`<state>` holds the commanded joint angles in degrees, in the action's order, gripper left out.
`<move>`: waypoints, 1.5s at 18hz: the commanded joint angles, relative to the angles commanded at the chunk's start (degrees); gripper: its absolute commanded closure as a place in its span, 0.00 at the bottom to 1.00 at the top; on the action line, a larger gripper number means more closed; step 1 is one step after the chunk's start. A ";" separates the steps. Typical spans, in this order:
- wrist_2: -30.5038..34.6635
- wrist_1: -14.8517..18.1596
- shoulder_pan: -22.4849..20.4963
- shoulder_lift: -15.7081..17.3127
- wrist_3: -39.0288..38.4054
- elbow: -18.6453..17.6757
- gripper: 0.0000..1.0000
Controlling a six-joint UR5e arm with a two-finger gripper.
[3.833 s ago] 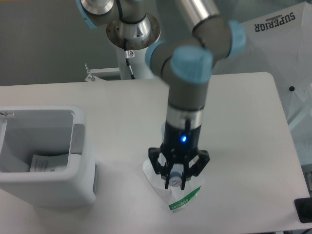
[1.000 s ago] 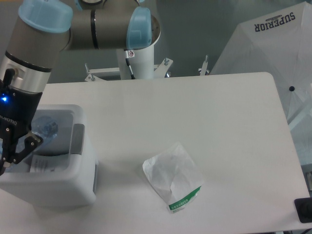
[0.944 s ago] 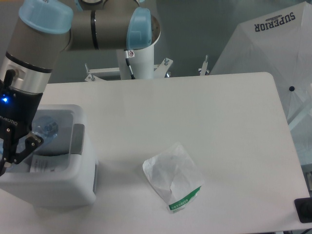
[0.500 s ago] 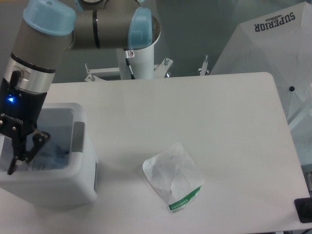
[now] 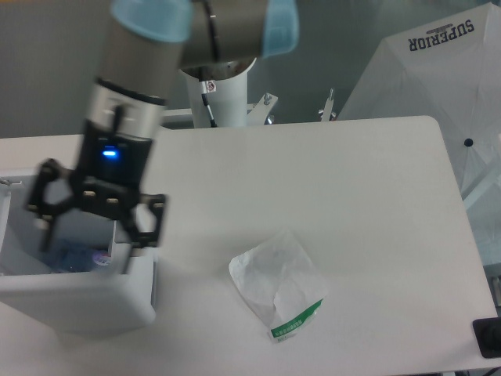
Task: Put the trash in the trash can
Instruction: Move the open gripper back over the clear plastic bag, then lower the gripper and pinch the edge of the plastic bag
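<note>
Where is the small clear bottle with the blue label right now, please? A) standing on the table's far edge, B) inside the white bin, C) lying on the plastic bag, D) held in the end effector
B: the bottle lies inside the bin, under the open, empty end effector.

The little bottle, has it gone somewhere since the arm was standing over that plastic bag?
Yes. The bottle left the bag and now lies left of it, inside the trash can.
</note>
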<state>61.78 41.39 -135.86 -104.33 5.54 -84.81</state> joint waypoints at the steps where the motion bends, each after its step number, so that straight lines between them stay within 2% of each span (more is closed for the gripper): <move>1: 0.09 0.09 -1.41 0.17 0.17 -1.31 0.00; 4: 3.32 0.00 -4.49 0.44 0.35 -5.44 0.00; 6: 7.54 0.00 -5.73 0.44 0.35 -7.12 0.00; 9: 8.88 -0.17 -6.52 -0.09 1.66 -9.14 0.00; 10: 9.92 -0.35 -6.61 -0.09 4.19 -10.71 0.00; 13: 15.72 -0.44 -6.70 -0.96 18.76 -14.94 0.00; 15: 18.01 -0.44 -6.43 -1.84 22.84 -15.56 0.00; 21: 18.46 -2.19 -6.08 -4.92 22.68 -15.12 0.00; 23: 21.08 -2.37 -5.38 -5.80 24.68 -15.21 0.01; 25: 27.75 -2.37 -1.88 -7.20 36.42 -15.82 0.01; 27: 29.53 -2.46 -0.81 -8.00 42.34 -17.05 0.01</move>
<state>91.32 38.94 -136.67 -112.32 47.88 -101.86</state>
